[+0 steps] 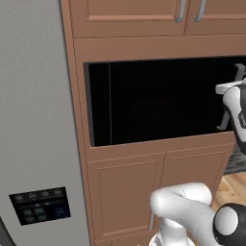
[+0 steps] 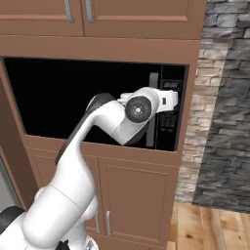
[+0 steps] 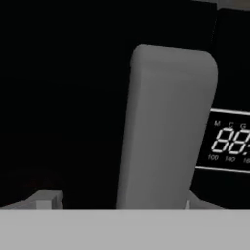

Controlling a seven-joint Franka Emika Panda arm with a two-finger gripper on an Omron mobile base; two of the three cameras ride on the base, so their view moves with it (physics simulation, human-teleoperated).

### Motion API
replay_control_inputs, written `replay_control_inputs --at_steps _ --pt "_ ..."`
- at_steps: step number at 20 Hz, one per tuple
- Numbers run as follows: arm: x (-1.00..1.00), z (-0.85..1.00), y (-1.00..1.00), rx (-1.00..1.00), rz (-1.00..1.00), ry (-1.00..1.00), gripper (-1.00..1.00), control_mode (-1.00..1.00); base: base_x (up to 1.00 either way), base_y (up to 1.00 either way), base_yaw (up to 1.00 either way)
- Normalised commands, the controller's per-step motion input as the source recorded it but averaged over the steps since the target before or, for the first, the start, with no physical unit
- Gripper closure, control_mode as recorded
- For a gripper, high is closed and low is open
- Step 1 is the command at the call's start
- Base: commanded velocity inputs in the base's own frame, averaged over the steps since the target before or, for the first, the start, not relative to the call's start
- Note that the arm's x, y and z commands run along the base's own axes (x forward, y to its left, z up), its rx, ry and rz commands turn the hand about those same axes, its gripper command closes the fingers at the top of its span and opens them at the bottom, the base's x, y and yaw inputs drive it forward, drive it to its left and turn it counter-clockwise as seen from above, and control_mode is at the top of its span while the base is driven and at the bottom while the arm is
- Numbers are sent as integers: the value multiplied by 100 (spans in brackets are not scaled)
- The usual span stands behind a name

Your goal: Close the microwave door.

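The microwave door (image 1: 158, 101) is a glossy black panel lying flat across the front of the built-in microwave (image 2: 58, 97), so the cavity is hidden. Its vertical grey bar handle (image 3: 166, 127) runs down the door's right edge, beside the button panel with a lit display (image 3: 229, 141). My gripper (image 3: 119, 200) is right at that handle, open, and the bar rises between the two spread fingertips, nearer the right one. In the right base view the hand (image 2: 166, 100) sits against the handle (image 2: 152, 139).
A tall grey fridge (image 1: 33, 120) with a dispenser panel (image 1: 41, 206) stands left of the microwave. Brown wooden cabinet doors (image 2: 136, 195) are above and below it. A stone wall (image 2: 224, 97) and wooden floor (image 2: 210, 229) lie to the right.
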Motion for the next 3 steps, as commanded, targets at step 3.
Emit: replay_control_inputs --at_steps 3 --pt "17 0 0 0 0 0 -100 -100 0 0 0"
